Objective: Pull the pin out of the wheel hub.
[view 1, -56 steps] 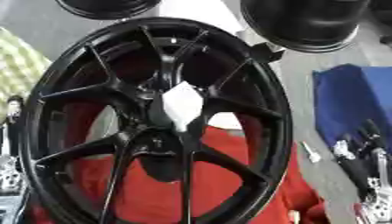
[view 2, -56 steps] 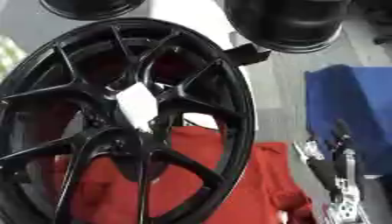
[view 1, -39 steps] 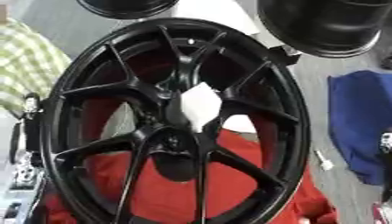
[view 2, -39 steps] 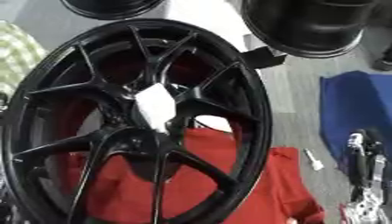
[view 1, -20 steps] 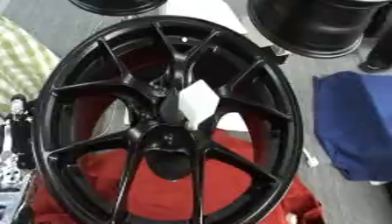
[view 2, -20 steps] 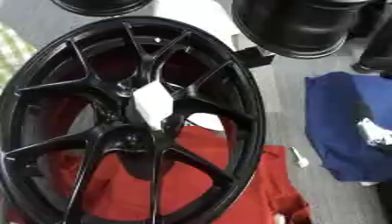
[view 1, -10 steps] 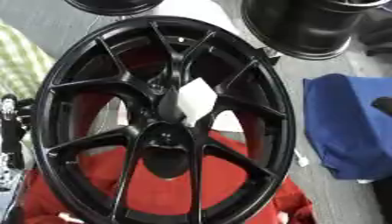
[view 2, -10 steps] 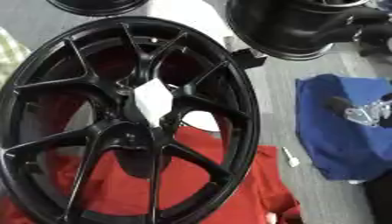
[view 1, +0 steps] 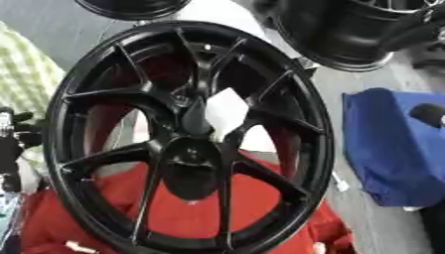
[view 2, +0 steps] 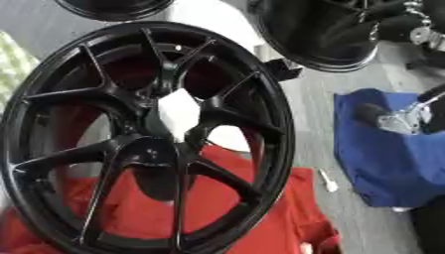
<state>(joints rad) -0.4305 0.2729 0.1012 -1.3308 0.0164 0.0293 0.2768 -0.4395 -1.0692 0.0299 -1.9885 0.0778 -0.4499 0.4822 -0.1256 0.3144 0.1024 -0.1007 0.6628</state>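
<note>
My right hand [view 2: 402, 118] hangs over the blue cloth [view 2: 382, 154] at the right edge, blurred, so I cannot tell how its fingers stand. My left hand [view 1: 10, 144] shows at the left edge, fingers equally unclear. Between them the glossy black spoked wheel hub [view 1: 187, 134] lies on a red cloth [view 1: 174, 208]; I cannot make out the pin.

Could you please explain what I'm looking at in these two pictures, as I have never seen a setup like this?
Both pictures come from the two eyes of a camera in a humanoid robot's head, looking down. A large black wheel fills the view, resting on a red cloth. A blue cloth lies to its right, and more black wheels sit beyond. The robot's right hand shows over the blue cloth; its left hand is at the left edge. Neither holds anything I can make out.
</note>
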